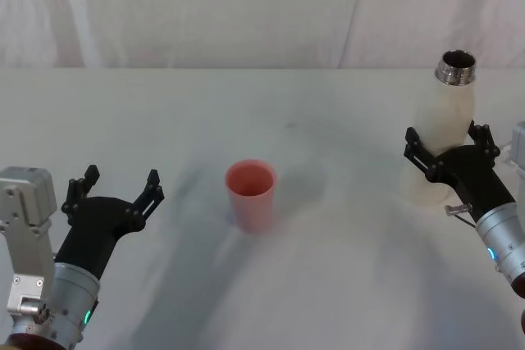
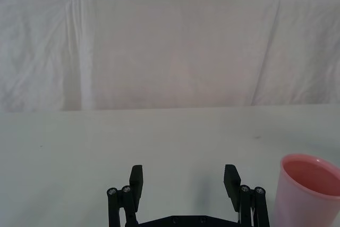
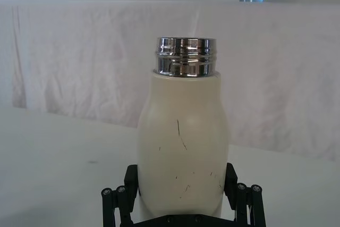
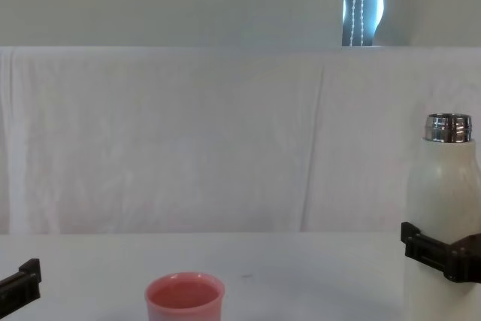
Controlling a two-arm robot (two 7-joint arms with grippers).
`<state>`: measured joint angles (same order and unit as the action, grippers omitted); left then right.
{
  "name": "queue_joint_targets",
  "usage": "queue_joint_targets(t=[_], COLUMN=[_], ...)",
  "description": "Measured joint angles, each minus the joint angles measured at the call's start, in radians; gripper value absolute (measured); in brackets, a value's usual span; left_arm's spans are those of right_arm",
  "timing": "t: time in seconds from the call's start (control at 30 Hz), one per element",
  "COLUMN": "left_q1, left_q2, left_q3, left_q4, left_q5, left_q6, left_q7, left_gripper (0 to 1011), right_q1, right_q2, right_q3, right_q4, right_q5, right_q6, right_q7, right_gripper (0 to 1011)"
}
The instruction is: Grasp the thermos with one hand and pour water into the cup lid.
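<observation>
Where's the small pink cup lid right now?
The small salmon-pink cup lid stands upright at the table's centre in the head view, between the open left gripper and the cream-white thermos.

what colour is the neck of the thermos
Shiny silver metal, ridged with threads, on the cream-white thermos; the right wrist view shows it best.

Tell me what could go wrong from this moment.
1. The right gripper has its jaws around the bottle about halfway up its body, but the tall bottle may tip or slip when lifted.
2. The bottle's neck is open, so water may spill before it reaches the small pink cup.
3. The cup stands free and could be knocked over.
</observation>
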<state>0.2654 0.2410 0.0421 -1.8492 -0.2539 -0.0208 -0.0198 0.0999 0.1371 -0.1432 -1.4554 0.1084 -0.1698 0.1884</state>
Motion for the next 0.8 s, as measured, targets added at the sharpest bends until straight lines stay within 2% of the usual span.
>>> queue_joint_targets(t=[0.8], left_q1=[0.000], left_q2=[0.000], left_q3=[0.000], left_q4=[0.000], left_q5=[0.000], left_q6=[0.000], left_q7=[0.000], left_gripper=[1001], right_q1=[-0.042], right_q2=[0.010], right_q3=[0.014], right_q4=[-0.042], right_q5=[0.013], right_q6=[0.015], right_q7=[-0.001], right_gripper=[1001])
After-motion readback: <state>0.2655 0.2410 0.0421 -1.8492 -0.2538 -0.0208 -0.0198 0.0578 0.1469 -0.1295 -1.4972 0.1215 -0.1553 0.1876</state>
